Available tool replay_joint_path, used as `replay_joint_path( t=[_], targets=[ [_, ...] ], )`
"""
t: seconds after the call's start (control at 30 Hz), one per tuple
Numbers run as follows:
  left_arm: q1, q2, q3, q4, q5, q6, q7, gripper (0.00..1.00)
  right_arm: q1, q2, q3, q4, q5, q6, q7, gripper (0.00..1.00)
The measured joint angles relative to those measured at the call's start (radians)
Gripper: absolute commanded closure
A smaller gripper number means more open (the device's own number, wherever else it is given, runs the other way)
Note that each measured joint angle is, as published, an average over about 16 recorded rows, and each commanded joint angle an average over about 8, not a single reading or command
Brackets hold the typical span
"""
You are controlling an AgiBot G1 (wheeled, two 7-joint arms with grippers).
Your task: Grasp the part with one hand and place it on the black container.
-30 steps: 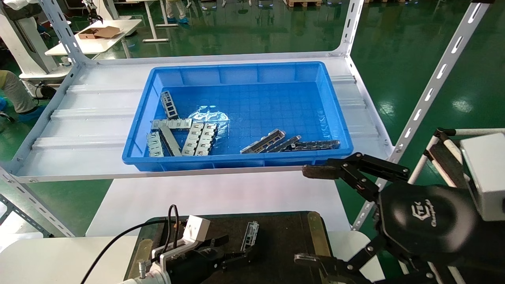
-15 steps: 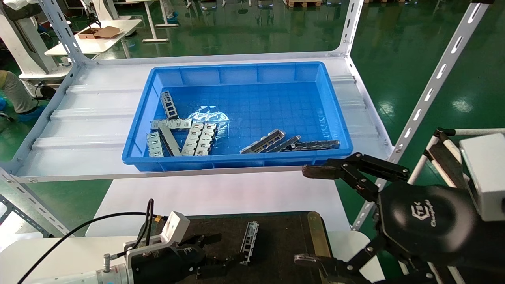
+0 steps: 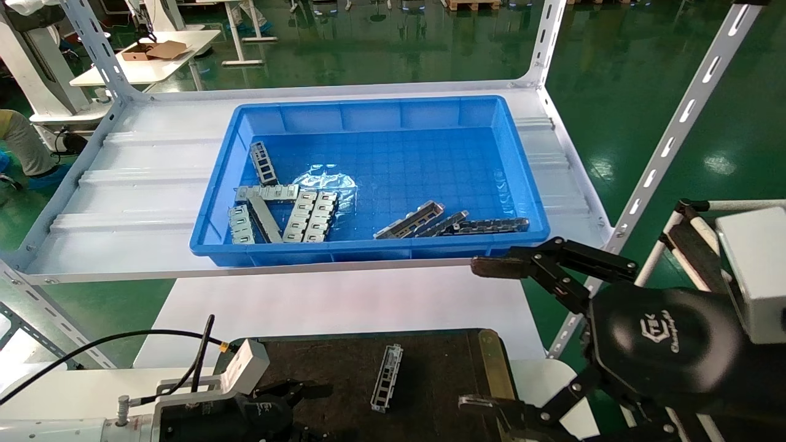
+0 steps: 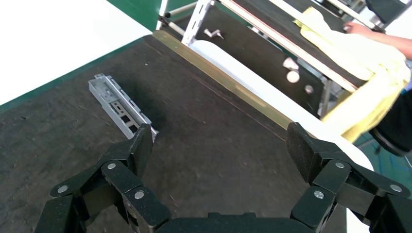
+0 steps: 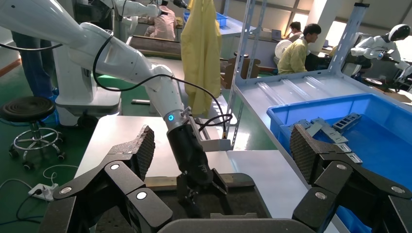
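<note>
The part (image 3: 387, 377), a slim grey channel bar with cutouts, lies loose on the black container (image 3: 442, 368). It also shows in the left wrist view (image 4: 121, 107), on the dark tray surface (image 4: 204, 121). My left gripper (image 3: 316, 410) is open and empty, low over the tray and to the left of the part, not touching it. In its own view (image 4: 221, 143) one fingertip sits just short of the part's end. My right gripper (image 3: 485, 334) is open and empty, held high to the right of the tray; it also shows in its own view (image 5: 223, 145).
A blue bin (image 3: 368, 253) on the white shelf (image 3: 135, 184) holds several more grey bars (image 3: 424, 221) and pale ladder-like plates (image 3: 307, 215). A white table (image 3: 344, 301) lies under the tray. A slanted shelf post (image 3: 675, 129) stands to the right.
My left gripper has risen and drawn back to the left and toward me. The part still lies flat on the tray. The right arm has not moved.
</note>
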Motion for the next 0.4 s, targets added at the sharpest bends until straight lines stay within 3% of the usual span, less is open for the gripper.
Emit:
replay_joint_path(
  t=[0.4],
  targets=[
    [-0.047,-0.011,0.007,0.089,0.008,0.121,0.024,0.0,0.0,0.0,0.0,0.0,0.0,0.0,0.0,0.0]
  ],
)
